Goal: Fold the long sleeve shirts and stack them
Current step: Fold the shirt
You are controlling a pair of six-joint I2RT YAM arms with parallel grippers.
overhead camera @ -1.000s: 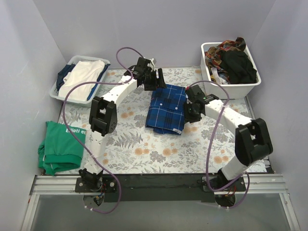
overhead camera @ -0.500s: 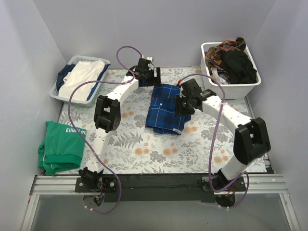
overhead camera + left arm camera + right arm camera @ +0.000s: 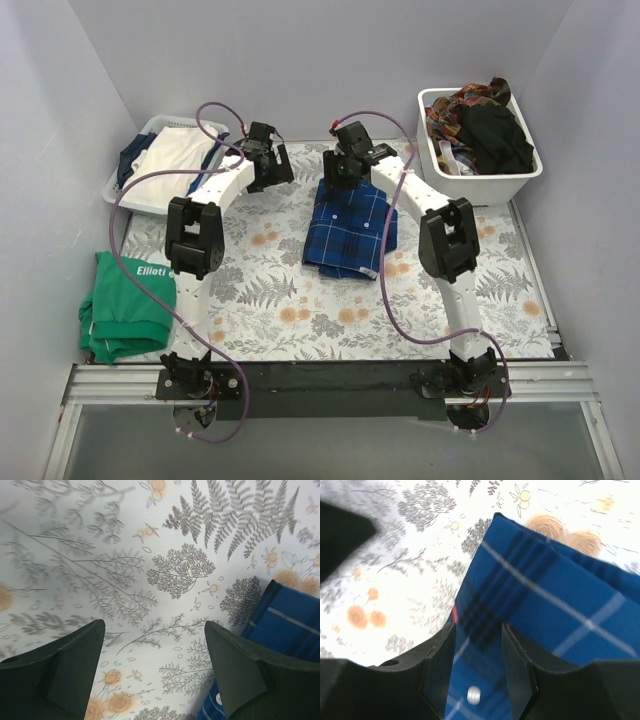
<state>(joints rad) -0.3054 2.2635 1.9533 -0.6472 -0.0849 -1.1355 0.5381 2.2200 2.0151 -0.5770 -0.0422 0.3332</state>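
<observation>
Both arms reach far forward; the left pincer (image 3: pixel 155 675) gapes wide, the right pincer (image 3: pixel 477 670) stands half parted.

We see three plain walls closing the space in: a back wall (image 3: pixel 330 60), a left wall (image 3: pixel 45 130) and a right wall (image 3: pixel 600 230), all smooth, pale lavender-grey. Between them stands the bench (image 3: pixel 545 352), covered by a white cloth (image 3: pixel 300 300) printed with grey ferns, small trees and orange flowers. Along its near edge runs an aluminium rail (image 3: pixel 110 382) with a black plate (image 3: pixel 330 385) across the middle. The light is soft and even, and shadows are faint.
</observation>
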